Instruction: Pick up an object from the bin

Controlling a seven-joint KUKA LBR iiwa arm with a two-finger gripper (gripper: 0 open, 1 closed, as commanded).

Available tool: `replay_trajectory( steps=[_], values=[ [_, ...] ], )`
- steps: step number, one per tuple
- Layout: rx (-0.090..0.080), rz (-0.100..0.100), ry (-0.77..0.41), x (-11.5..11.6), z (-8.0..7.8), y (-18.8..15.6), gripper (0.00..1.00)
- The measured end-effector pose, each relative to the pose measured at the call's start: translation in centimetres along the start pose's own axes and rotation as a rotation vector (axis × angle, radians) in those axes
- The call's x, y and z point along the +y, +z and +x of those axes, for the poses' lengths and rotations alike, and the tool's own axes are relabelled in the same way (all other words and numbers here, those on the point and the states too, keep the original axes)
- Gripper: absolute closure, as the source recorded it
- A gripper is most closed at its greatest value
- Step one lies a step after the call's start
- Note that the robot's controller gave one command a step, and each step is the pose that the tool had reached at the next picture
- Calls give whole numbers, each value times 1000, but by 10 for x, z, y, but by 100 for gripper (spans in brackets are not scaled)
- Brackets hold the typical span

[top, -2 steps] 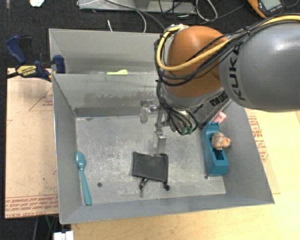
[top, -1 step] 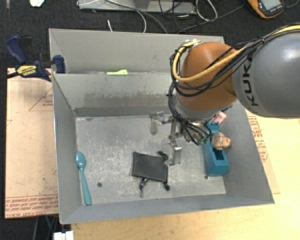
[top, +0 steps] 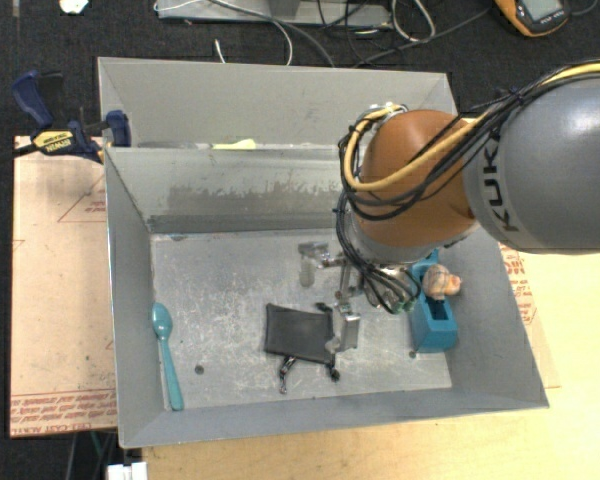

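Note:
My gripper (top: 328,296) hangs low over the middle of the bin floor, under the orange wrist cover. Its two metal fingers stand apart, one toward the back (top: 308,264) and one toward the front (top: 347,330), so it is open with nothing between them. A flat black clip-like thing (top: 294,330) with thin wire legs at its front lies just left of the front finger, whose tip is at its right edge. A blue block (top: 435,326) stands to the right of the gripper, with a small tan and pink figure (top: 442,284) at its top end.
A teal plastic spoon (top: 166,353) lies along the left wall, bowl toward the back. The arm and its cables come in from the right and cover the bin's right rear part. Bare floor stretches between the spoon and the black thing.

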State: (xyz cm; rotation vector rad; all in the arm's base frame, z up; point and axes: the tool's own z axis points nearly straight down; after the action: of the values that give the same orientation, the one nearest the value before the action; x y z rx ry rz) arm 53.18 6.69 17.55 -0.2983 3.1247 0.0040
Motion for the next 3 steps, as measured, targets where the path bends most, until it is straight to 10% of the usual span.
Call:
replay_trajectory(
  steps=[1, 2, 3],
  values=[
    [0, 0, 84, 0, 15, 37, 0],
    [-6, 0, -147, -4, 4, 39, 0],
    [-1, -1, 17, -18, 4, 80, 0]
  ],
)
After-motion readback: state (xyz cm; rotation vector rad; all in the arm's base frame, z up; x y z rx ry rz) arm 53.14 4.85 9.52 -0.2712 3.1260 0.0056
